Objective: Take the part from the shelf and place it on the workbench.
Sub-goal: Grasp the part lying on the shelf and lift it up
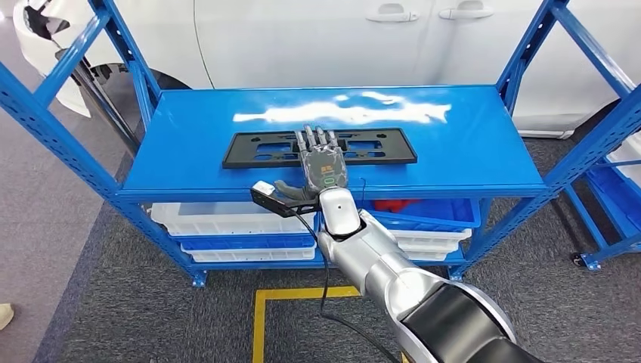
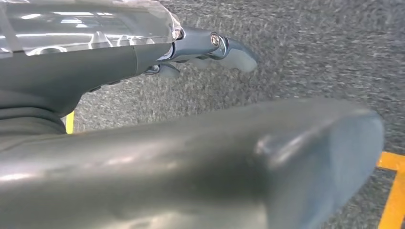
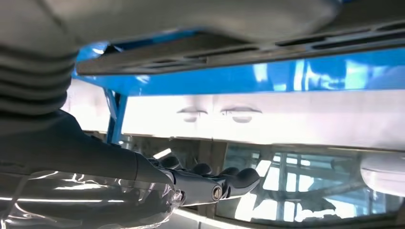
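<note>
A flat black plastic frame, the part (image 1: 257, 148), lies lengthwise on the blue top shelf (image 1: 461, 147). My right hand (image 1: 321, 162) reaches over the shelf's front edge, fingers stretched out and spread over the middle of the part, thumb out to the side near the edge. In the right wrist view the fingers (image 3: 210, 185) hover a little off the part (image 3: 248, 47), with nothing held. Down at my side, my left hand (image 2: 191, 152) hangs over the grey carpet, its fingers (image 2: 217, 45) extended and nothing in them.
White bins (image 1: 219, 219) and blue bins (image 1: 442, 212), one with something red (image 1: 393, 204), fill the lower shelves. Slanted blue uprights (image 1: 125, 45) flank the top shelf. A white car (image 1: 340, 38) stands behind, a second rack (image 1: 616, 189) at right. Yellow tape (image 1: 302, 293) marks the carpet.
</note>
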Available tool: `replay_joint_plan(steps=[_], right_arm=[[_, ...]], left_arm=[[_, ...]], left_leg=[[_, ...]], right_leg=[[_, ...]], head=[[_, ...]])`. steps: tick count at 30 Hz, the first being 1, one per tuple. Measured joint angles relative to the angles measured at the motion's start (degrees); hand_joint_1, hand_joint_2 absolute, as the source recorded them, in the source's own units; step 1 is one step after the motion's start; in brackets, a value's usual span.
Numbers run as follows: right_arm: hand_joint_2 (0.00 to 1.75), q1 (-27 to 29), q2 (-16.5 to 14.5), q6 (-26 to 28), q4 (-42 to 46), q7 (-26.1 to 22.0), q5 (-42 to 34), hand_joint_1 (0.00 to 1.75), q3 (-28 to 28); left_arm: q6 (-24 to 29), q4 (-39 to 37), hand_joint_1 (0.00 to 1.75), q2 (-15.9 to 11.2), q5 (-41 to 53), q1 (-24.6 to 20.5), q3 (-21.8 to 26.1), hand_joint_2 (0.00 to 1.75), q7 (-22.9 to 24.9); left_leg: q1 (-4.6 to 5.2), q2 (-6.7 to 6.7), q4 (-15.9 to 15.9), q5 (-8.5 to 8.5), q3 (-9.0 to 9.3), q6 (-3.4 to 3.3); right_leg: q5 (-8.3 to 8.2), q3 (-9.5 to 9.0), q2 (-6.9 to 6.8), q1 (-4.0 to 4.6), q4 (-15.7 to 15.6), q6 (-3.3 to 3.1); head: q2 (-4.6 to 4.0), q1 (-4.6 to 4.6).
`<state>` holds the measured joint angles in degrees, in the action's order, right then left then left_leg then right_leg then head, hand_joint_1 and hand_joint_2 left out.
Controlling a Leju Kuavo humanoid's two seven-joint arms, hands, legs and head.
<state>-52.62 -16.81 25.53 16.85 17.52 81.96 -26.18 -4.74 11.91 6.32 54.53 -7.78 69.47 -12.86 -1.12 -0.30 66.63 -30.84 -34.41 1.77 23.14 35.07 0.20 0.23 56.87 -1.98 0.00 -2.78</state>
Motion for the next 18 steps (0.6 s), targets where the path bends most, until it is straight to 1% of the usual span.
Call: replay_joint_plan(steps=[1, 2, 3, 4, 5, 6, 7, 8, 9, 10, 11, 12, 13, 14, 15, 16, 17, 18], right_arm=[[1.75, 0.05, 0.01, -0.16, -0.01, 0.24, 0.44, 0.0, 0.02], [1.75, 0.19, 0.04, -0.38, -0.02, 0.52, 0.89, 0.0, 0.02], [1.75, 0.33, 0.06, -0.61, -0.05, 0.79, 1.31, 0.0, 0.02], [1.75, 0.44, 0.08, -0.81, -0.07, 1.08, 1.79, 0.0, 0.02], [1.75, 0.49, 0.09, -1.01, -0.09, 1.38, 2.41, 0.0, 0.02], [1.75, 0.52, 0.1, -1.15, -0.1, 1.68, 3.11, 0.0, 0.02], [1.75, 0.51, 0.13, -1.31, -0.12, 2.0, 3.87, 0.0, 0.0], [1.75, 0.48, 0.16, -1.52, -0.14, 2.31, 4.63, 0.0, -0.06], [1.75, 0.53, 0.22, -1.67, -0.16, 2.52, 5.31, 0.0, -0.17], [1.75, 0.57, 0.29, -1.79, -0.2, 2.69, 5.81, 0.0, -0.34], [1.75, 0.61, 0.36, -1.86, -0.21, 2.81, 6.15, 0.0, -0.57], [1.75, 0.65, 0.46, -1.9, -0.22, 2.84, 6.35, 0.0, -0.86], [1.75, 0.6, 0.56, -1.99, -0.24, 2.81, 6.4, 0.0, -1.21], [1.75, 0.56, 0.69, -2.18, -0.25, 2.64, 6.43, 0.0, -1.66], [1.75, 0.59, 0.87, -2.49, -0.28, 2.45, 6.45, 0.0, -2.15], [1.75, 0.71, 1.07, -2.91, -0.35, 2.26, 6.45, 0.0, -2.7], [1.75, 0.9, 1.32, -3.33, -0.45, 2.13, 6.45, 0.0, -3.28], [1.75, 1.12, 1.56, -3.67, -0.57, 2.11, 6.45, 0.0, -3.8]], left_arm=[[0.07, 0.0, 0.0, -0.01, 0.04, 0.03, 0.0, 0.0, 0.01], [0.14, 0.0, 0.0, -0.03, 0.07, 0.11, 0.01, 0.0, 0.01], [0.2, 0.0, 0.0, -0.07, 0.1, 0.21, 0.01, 0.0, 0.01], [0.22, 0.0, 0.0, -0.08, 0.11, 0.28, 0.02, 0.0, 0.01], [0.24, 0.0, 0.0, -0.09, 0.12, 0.31, 0.02, 0.0, 0.01], [0.25, 0.0, 0.0, -0.09, 0.13, 0.33, 0.02, 0.0, 0.01], [0.25, 0.0, 0.0, -0.09, 0.13, 0.31, 0.01, 0.0, 0.01], [0.26, 0.0, 0.0, -0.09, 0.14, 0.26, 0.01, 0.0, 0.01], [0.27, 0.0, 0.0, -0.09, 0.14, 0.28, 0.01, 0.0, 0.02], [0.28, 0.0, 0.0, -0.09, 0.14, 0.32, 0.01, 0.0, 0.03], [0.29, -0.01, 0.0, -0.08, 0.14, 0.37, 0.02, 0.0, 0.05], [0.29, -0.01, 0.0, -0.05, 0.14, 0.43, 0.03, 0.0, 0.05], [0.29, -0.01, 0.0, -0.03, 0.14, 0.4, 0.03, 0.0, 0.04], [0.28, -0.02, 0.0, -0.02, 0.13, 0.31, 0.04, 0.0, 0.02], [0.28, -0.01, 0.0, -0.03, 0.13, 0.22, 0.04, 0.0, -0.01], [0.27, -0.01, 0.0, -0.05, 0.12, 0.16, 0.04, 0.0, -0.03], [0.27, -0.01, 0.0, -0.07, 0.11, 0.14, 0.04, 0.0, -0.03], [0.26, -0.01, 0.0, -0.07, 0.11, 0.16, 0.04, 0.0, -0.04]], left_leg=[[-0.04, 0.0, 3.7, -1.4, -2.37, 0.24], [-0.06, 0.01, 6.43, -2.31, -4.46, 0.46], [-0.06, 0.01, 7.39, -2.13, -5.75, 0.61], [-0.07, 0.02, 6.25, -0.64, -6.04, 0.61], [-0.07, 0.04, 3.09, 1.98, -5.3, 0.51], [-0.07, 0.09, -1.01, 4.82, -4.04, 0.28], [0.06, 0.14, -4.65, 6.49, -2.87, 0.03], [0.2, 0.21, -7.16, 7.49, -2.01, -0.38], [0.35, 0.22, -8.28, 7.65, -1.67, -0.81], [0.49, 0.2, -8.49, 7.36, -1.63, -1.22], [0.38, 0.19, -8.59, 7.67, -1.51, -1.67], [0.26, 0.13, -8.73, 7.78, -1.41, -1.96], [0.13, 0.12, -8.88, 7.75, -1.25, -2.21], [0.01, 0.12, -9.03, 7.71, -1.07, -2.47], [0.0, 0.11, -9.07, 7.6, -0.95, -2.68], [0.02, 0.12, -9.06, 7.45, -0.88, -2.85], [0.03, 0.1, -9.04, 7.31, -0.79, -2.93], [0.03, 0.06, -9.02, 7.16, -0.68, -2.95]], right_leg=[[0.27, -0.21, 0.02, 0.04, 0.03, -0.14], [0.55, -0.42, 0.07, 0.09, 0.07, -0.2], [0.85, -0.68, 0.13, 0.12, 0.14, -0.19], [1.18, -1.02, 0.2, 0.12, 0.23, -0.13], [1.57, -1.47, 0.25, 0.1, 0.33, -0.03], [1.99, -1.92, 0.27, 0.08, 0.41, 0.14], [2.34, -2.26, 0.28, 0.12, 0.52, 0.34], [2.61, -2.37, 0.29, 0.2, 0.62, 0.61], [2.82, -2.35, 0.3, 0.28, 0.69, 0.93], [2.95, -2.26, 0.29, 0.34, 0.75, 1.22], [3.15, -2.18, 0.28, 0.41, 0.8, 1.57], [3.52, -2.16, 0.24, 0.38, 1.11, 1.92], [4.24, -1.75, 0.21, 0.34, 2.12, 2.25], [5.45, -0.69, 0.19, 0.24, 4.37, 2.59], [6.99, 1.03, 0.16, 0.05, 7.73, 2.85], [8.56, 3.32, 0.14, -0.12, 11.82, 3.05], [9.56, 5.5, 0.14, -0.28, 15.4, 3.2], [9.53, 6.94, 0.13, -0.41, 17.33, 3.27]], head=[[0.0, 0.0], [0.0, 0.0], [0.0, 0.0], [0.0, 0.0], [0.0, 0.0], [0.0, 0.0], [-0.01, 0.01], [-0.01, 0.01], [-0.01, 0.01], [-0.01, 0.02], [-0.01, 0.01], [-0.01, 0.02], [-0.01, 0.02], [-0.02, 0.02], [-0.02, 0.02], [-0.01, 0.02], [-0.01, 0.02], [-0.01, 0.02]])
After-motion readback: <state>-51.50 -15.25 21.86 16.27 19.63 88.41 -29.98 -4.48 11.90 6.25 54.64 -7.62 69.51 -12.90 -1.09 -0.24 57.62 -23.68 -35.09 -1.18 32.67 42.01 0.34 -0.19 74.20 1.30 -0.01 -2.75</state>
